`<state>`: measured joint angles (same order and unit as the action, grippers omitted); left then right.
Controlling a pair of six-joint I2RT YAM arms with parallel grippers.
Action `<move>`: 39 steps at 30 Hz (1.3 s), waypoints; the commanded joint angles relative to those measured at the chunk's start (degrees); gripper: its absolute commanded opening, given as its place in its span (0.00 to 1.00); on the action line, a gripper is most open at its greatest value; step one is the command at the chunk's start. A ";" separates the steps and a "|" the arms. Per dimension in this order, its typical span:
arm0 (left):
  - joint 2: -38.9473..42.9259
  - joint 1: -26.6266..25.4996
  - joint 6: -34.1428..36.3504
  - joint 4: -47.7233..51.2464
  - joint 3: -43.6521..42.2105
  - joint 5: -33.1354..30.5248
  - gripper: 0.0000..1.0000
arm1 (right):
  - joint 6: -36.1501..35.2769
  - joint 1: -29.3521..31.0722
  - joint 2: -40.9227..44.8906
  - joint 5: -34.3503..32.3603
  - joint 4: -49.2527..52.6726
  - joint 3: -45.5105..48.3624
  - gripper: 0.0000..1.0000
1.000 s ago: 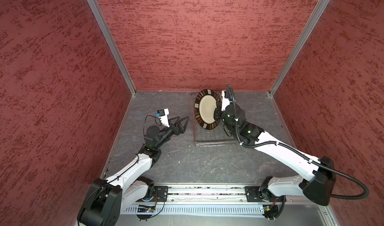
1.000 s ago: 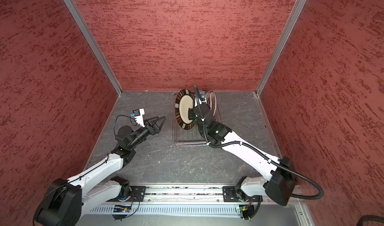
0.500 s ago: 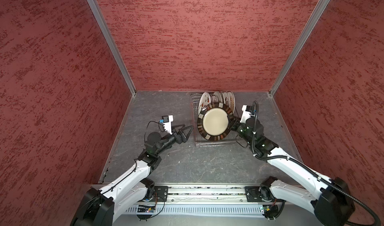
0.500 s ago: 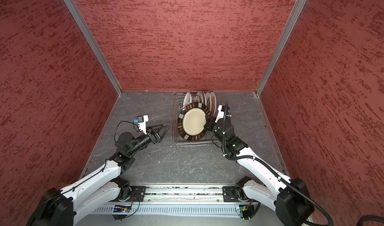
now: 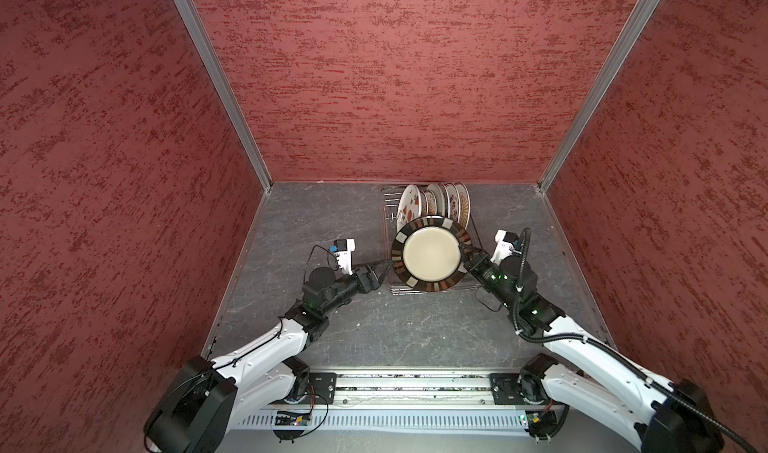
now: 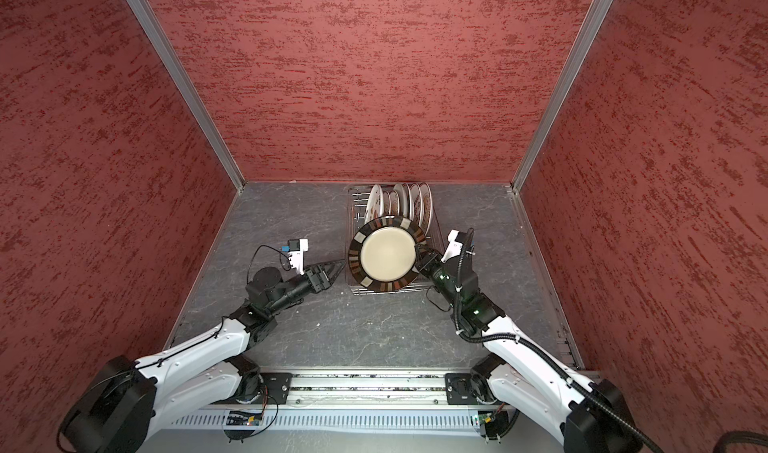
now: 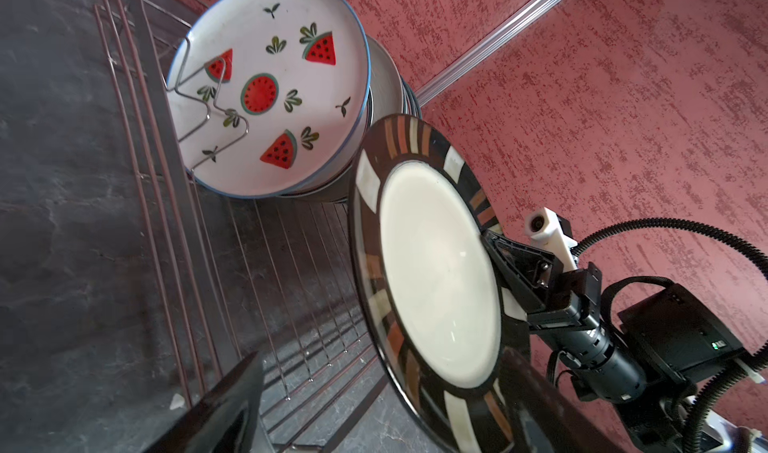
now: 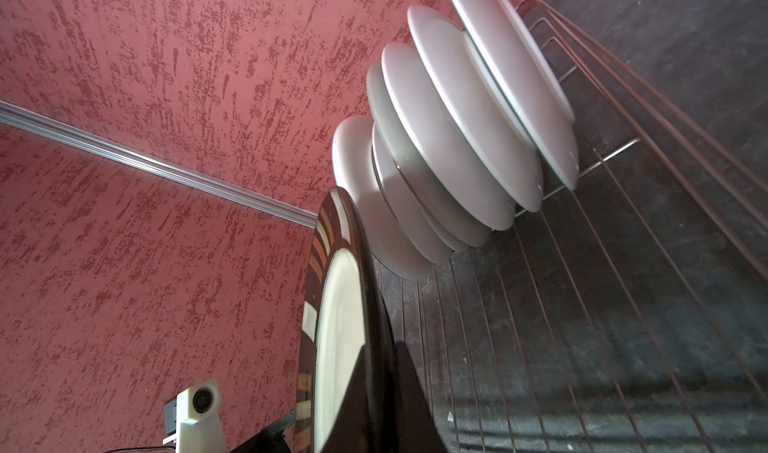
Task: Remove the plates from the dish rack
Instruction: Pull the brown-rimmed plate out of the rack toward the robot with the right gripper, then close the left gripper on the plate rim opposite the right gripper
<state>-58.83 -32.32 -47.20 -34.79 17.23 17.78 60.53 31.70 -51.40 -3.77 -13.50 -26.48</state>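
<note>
My right gripper (image 5: 465,255) (image 8: 380,347) is shut on the right rim of a dark-rimmed plate (image 5: 432,259) (image 6: 388,255) with a cream centre. It holds the plate tilted above the front end of the dish rack (image 5: 388,212) (image 7: 291,264). My left gripper (image 5: 386,266) (image 6: 338,264) (image 7: 382,359) stands open at the plate's left rim, and that rim lies between its spread fingers. At the back of the rack stand a watermelon plate (image 5: 409,209) (image 7: 270,85) and several smaller white plates (image 5: 453,201) (image 8: 457,139).
Red textured walls (image 5: 395,76) enclose the grey stone floor (image 5: 332,230) at the back and on both sides. The rack stands against the back wall, right of the middle. A metal rail (image 5: 407,392) with both arm bases runs along the front edge.
My right arm has pulled the dark-rimmed plate forward out of the row and turned its face upward. My left gripper has moved right to the plate's left rim, its fingers narrowing slightly.
</note>
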 commanded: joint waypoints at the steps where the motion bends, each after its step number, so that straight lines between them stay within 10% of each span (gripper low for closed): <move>1: -1.22 -1.81 -1.74 -1.43 1.49 -2.37 0.77 | 4.87 0.00 3.20 1.08 -12.39 0.02 0.00; 39: -5.48 -4.38 -8.88 -12.08 -2.60 -6.25 0.00 | 1.54 3.36 -7.01 4.41 -25.65 2.40 0.00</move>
<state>-65.82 -36.77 -61.91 -44.93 15.25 12.12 59.09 34.74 -58.06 0.38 -30.61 -21.87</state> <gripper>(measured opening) 0.113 0.092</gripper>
